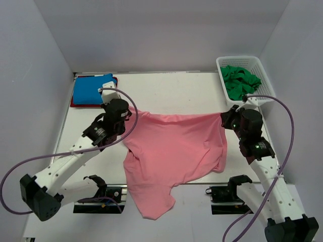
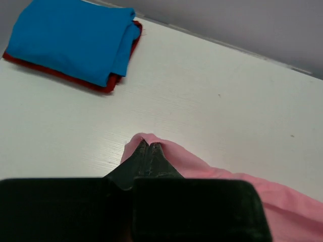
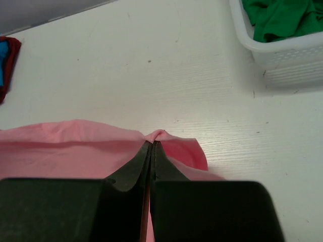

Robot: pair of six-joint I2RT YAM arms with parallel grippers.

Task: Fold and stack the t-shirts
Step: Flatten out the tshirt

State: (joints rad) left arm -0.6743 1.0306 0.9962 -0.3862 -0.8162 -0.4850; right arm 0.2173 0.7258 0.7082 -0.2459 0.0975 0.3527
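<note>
Left hand [image 2: 149, 147] and right hand [image 3: 153, 145] are each clamped on the salmon pink t-shirt [image 1: 174, 151], its far edge stretched between them.

Left hand [image 2: 149, 145] and right hand [image 3: 152, 144] are pinched shut, well apart, seemingly level.

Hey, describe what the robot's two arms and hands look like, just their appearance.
Both the left arm and the right arm have white links with black joint housings. A greyish-purple cable loops loosely beside each arm. Small green lights glow on the right arm's black joints. The left hand and right hand each have two dark, wedge-shaped fingers tapering to narrow tips.
</note>
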